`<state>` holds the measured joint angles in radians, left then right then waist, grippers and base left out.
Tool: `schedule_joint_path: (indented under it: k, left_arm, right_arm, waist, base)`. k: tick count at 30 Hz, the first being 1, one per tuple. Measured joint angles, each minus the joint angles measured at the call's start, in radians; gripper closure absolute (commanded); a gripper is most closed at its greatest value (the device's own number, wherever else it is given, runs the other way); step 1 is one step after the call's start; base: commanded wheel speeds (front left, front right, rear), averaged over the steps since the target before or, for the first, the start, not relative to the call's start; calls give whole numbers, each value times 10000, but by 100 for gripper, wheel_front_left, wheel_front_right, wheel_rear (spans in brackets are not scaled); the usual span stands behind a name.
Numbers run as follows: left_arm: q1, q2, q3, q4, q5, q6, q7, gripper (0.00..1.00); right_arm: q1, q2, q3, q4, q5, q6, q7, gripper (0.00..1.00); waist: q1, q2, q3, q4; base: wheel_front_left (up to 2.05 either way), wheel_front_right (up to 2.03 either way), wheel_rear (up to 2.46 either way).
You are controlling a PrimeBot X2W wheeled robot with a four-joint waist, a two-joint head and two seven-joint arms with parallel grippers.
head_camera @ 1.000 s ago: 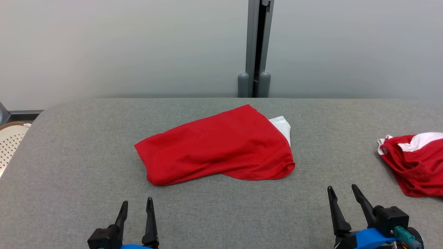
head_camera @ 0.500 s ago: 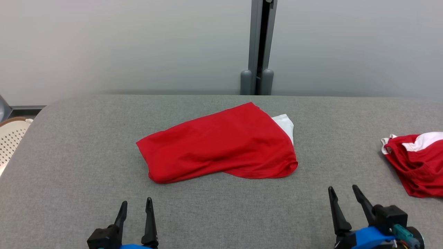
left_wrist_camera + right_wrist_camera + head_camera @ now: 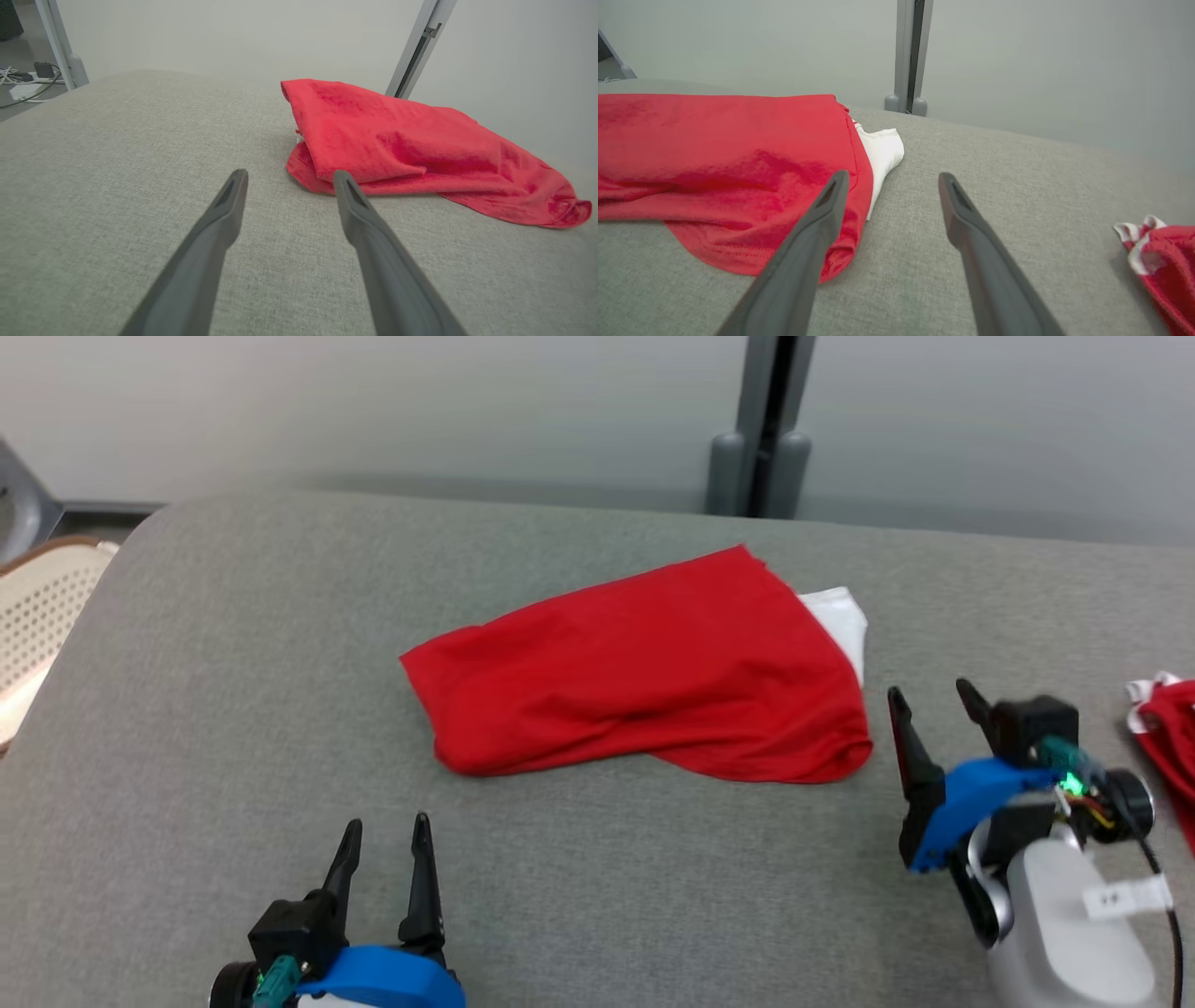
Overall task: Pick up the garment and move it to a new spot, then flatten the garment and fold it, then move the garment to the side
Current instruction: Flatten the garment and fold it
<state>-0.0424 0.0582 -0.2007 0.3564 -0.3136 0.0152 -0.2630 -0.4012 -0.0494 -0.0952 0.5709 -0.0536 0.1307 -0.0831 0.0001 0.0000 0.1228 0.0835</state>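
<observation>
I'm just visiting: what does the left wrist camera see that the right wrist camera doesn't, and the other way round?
Left wrist's extras: cables on the floor and the open left claw. Right wrist's extras: white cloth poking from under the red, a second red-and-white garment, and the open right claw. Shared: the red garment, the grey table and a grey post.

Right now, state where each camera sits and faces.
Head view: on the head, facing forward and down at red garment on table; left fingers, right fingers show.
Left wrist view: left wrist, along left fingers toward the garment.
Right wrist view: right wrist, along right fingers toward its white edge.
Shared: all three show the garment.
</observation>
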Motion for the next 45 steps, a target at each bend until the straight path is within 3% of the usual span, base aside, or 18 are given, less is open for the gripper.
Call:
schedule_joint_path:
  k: [11,12,13,15,16,21,31,34,38,45]
  left_arm:
    - [-436,-56,-92,21,-23,12,2,0]
    - [-438,-58,-86,17,-33,19,0,0]
    - [-440,-56,-84,17,-33,19,0,0]
    - [-450,-61,-79,17,-35,21,0,0]
    - [-450,-61,-69,19,-35,29,0,0]
    - [-452,-65,-29,-17,-48,50,0,0]
    - [-314,-71,-79,-29,-105,61,0,0]
    - [-250,-71,-88,-40,-104,61,0,0]
    - [-246,-71,-94,-86,-98,59,0,0]
    - [-217,-73,-125,-65,-90,58,0,0]
  right_arm:
    - [-1945,-2,-963,2999,151,0,1317,0]
    - [-2077,0,-951,3227,291,0,1363,7]
    - [-2210,-6,-907,3413,435,0,1363,44]
    - [-2457,-19,-754,3659,639,0,1254,77]
    - [-2530,-12,-704,3751,675,0,1114,100]
    - [-2908,-188,-616,3979,723,0,295,100]
    - [-4348,-1680,-1124,3565,-165,0,-696,100]
    - [-4954,-1563,-1041,3141,-525,0,-968,100]
    - [-5422,-917,-360,2713,-869,0,-1179,100]
    - [-4259,-150,2614,3578,-688,0,-1070,100]
  waist:
    - [1,0,971,1227]
    - [1,0,1026,1294]
    - [1,0,1067,1350]
    - [1,0,1116,1411]
    - [1,0,1111,1409]
    - [1,0,950,1291]
    - [0,0,331,1004]
    - [-2,0,169,927]
    - [-2,0,3,873]
    - [-2,0,-118,937]
  base:
    - [0,0,0]
    - [0,0,0]
    - [0,0,0]
    - [0,0,0]
    - [0,0,0]
    - [0,0,0]
    - [0,0,0]
    - [0,0,0]
    - [0,0,0]
    - [0,0,0]
